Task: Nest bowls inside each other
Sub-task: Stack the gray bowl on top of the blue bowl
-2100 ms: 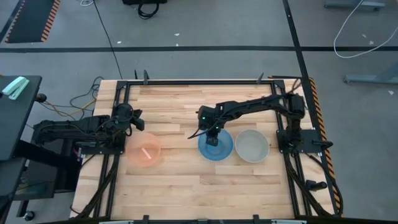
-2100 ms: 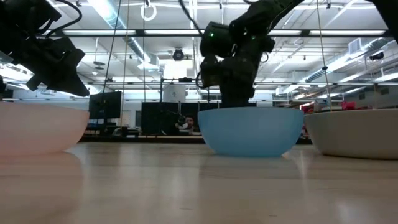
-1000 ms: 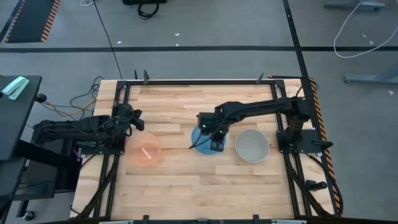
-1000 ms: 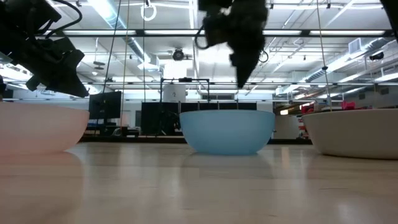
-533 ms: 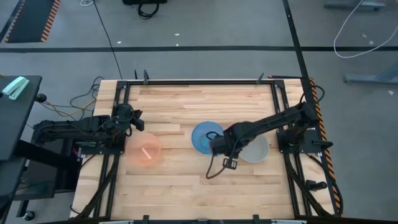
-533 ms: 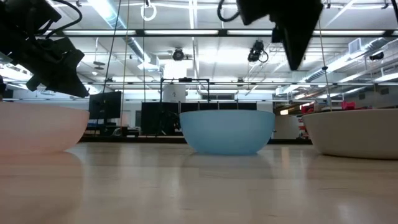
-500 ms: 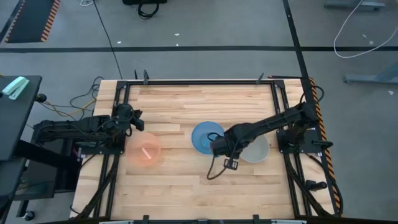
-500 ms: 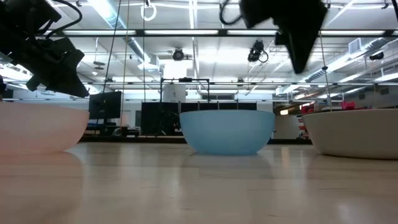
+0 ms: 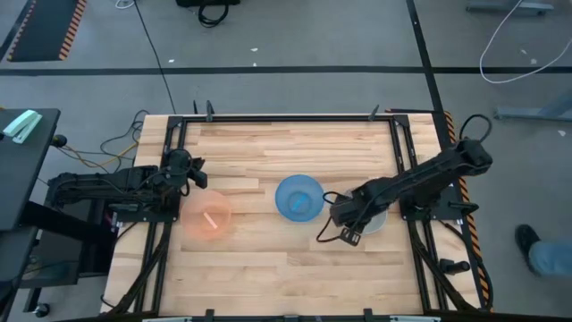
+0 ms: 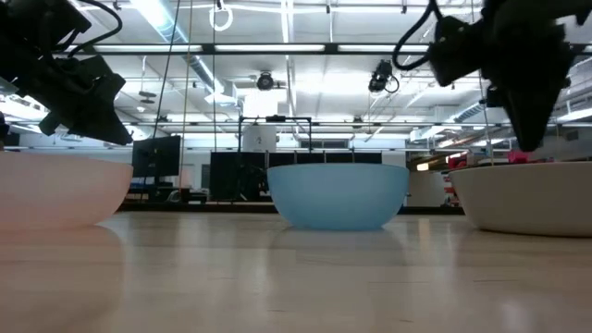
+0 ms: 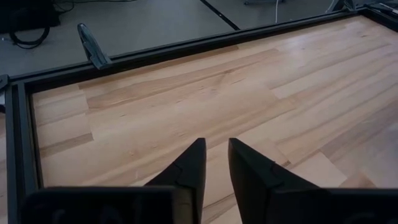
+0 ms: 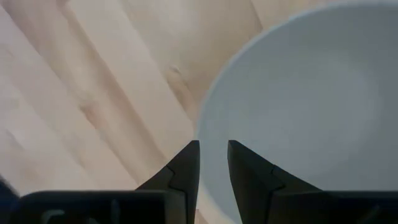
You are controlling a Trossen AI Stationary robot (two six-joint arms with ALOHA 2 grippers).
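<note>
Three bowls stand upright on their bases in a row on the wooden table. The pink-orange bowl (image 9: pixel 207 219) (image 10: pixel 55 190) is toward the left. The blue bowl (image 9: pixel 298 198) (image 10: pixel 338 194) is in the middle. The grey-white bowl (image 9: pixel 377 224) (image 10: pixel 527 199) (image 12: pixel 311 93) is on the right, mostly hidden under my right arm in the high view. My right gripper (image 9: pixel 343 215) (image 10: pixel 527 129) (image 12: pixel 213 149) hangs above that bowl's left rim, pointing down, fingers shut to a narrow slit, touching nothing. My left gripper (image 9: pixel 191 172) (image 10: pixel 102 116) (image 11: pixel 216 162) waits, nearly shut, at the left edge, just beyond the pink-orange bowl.
Black frame rails (image 9: pixel 170 179) run round the table's edges, with arm bases and cables at both sides. Bare wood (image 9: pixel 268 148) lies beyond the bowls and also in front of them. A person's shoe (image 9: pixel 536 249) shows on the floor to the right.
My right gripper rose out of the blue bowl and swung toward the table's right and near edge, ending above the grey-white bowl's left rim. The blue bowl slid a little toward the left about two seconds ago and has rested since. The left arm kept still.
</note>
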